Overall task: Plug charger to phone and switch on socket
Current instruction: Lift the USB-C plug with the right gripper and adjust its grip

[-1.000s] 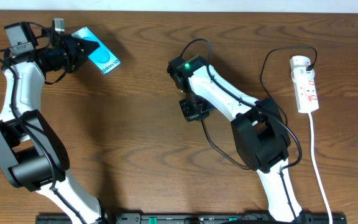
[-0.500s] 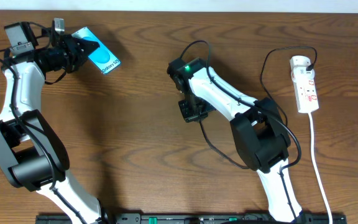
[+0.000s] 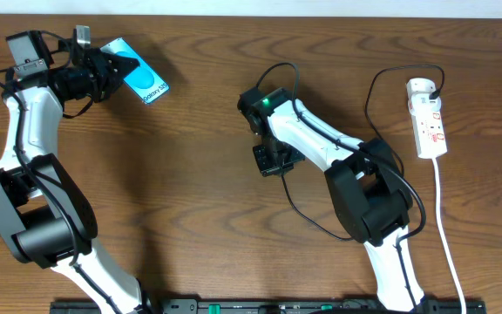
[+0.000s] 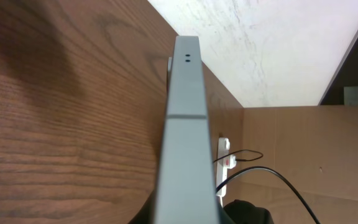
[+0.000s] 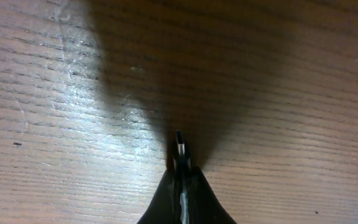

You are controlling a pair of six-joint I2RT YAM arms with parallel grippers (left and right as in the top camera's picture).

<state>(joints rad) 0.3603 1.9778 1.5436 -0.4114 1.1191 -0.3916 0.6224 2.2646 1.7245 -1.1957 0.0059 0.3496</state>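
The phone (image 3: 139,77), its cyan-blue screen up, is lifted at the back left with my left gripper (image 3: 111,68) shut on it. The left wrist view shows it edge-on as a grey slab (image 4: 183,137) running out from between the jaws, two small holes near its far end. My right gripper (image 3: 274,159) hovers mid-table, shut on the charger plug (image 5: 179,142), whose small tip sticks out past the fingertips just above the wood. The charger's black cable (image 3: 305,209) loops behind the right arm. The socket (image 3: 430,118) lies at the far right; its switches are too small to read.
The socket's white cord (image 3: 447,235) runs down the right side to the front edge. Another stretch of black cable (image 3: 371,96) arcs up to the socket's rounded end. The left wrist view shows the socket (image 4: 223,163) far off on the table, near its edge (image 4: 216,78).
My right gripper with the plug has shifted slightly down and toward the front. The left arm and the phone have stayed still.
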